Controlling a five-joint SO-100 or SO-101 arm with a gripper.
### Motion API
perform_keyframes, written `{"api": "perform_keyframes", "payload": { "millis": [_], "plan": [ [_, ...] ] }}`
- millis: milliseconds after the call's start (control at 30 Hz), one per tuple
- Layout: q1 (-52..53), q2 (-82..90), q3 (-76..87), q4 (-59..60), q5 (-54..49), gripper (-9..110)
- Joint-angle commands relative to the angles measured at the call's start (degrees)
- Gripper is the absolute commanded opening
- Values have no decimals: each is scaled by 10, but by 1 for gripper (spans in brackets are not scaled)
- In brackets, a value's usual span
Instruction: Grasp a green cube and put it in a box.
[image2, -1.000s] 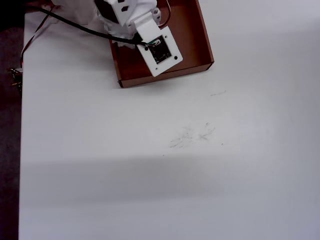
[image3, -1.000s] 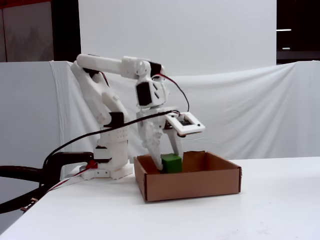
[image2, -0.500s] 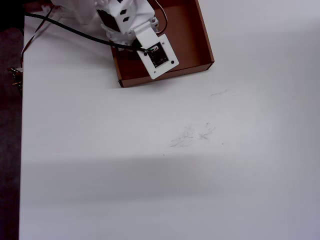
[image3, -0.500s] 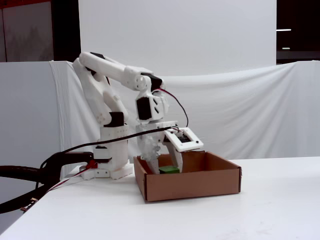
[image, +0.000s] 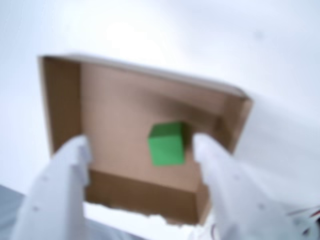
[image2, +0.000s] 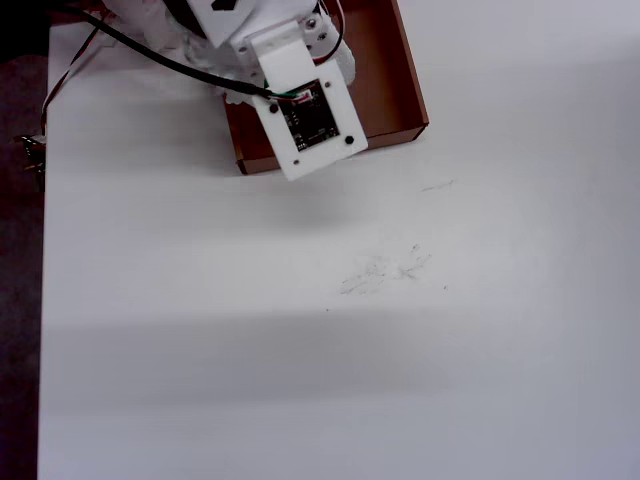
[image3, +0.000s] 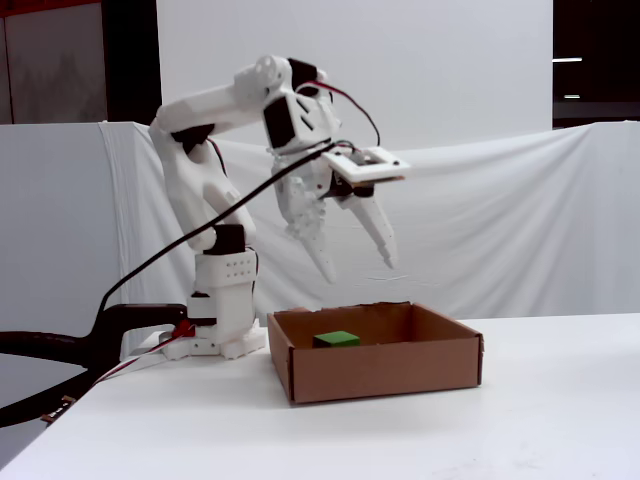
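Wrist view puts the small bright green cube (image: 166, 144) flat on the brown floor of the shallow square cardboard box (image: 60, 105), a little toward the wall on that view's right, touching nothing but the floor. The two white fingers (image: 62, 192) of the gripper (image: 145, 147) frame it from either side, spread wide with clear space between each one and the cube, so you are holding nothing. The fixed view confirms it: the green cube (image3: 336, 339) sits low behind the front wall of the box (image3: 380, 370), just its top showing, and the gripper (image3: 358, 268) hangs well above the box rim with its jaws apart, tips pointing down and to that view's right. By the look of it the placing is done and the step in hand is the retreat. To do it well, lift straight away from the box before you swing the arm, so no fingertip catches a cardboard wall and drags the tray. Leave the jaws parted while you clear the rim. In the overhead view the white camera plate on the wrist (image2: 307, 118) covers the cube entirely, so judge the cube's position from the other two views.
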Motion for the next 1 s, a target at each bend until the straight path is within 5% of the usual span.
{"api": "perform_keyframes", "payload": {
  "millis": [0,333,967],
  "plan": [
    [39,42,-40,-4,-38,27],
    [165,183,38,-14,-163,24],
    [318,485,403,-54,-235,14]
  ]
}}
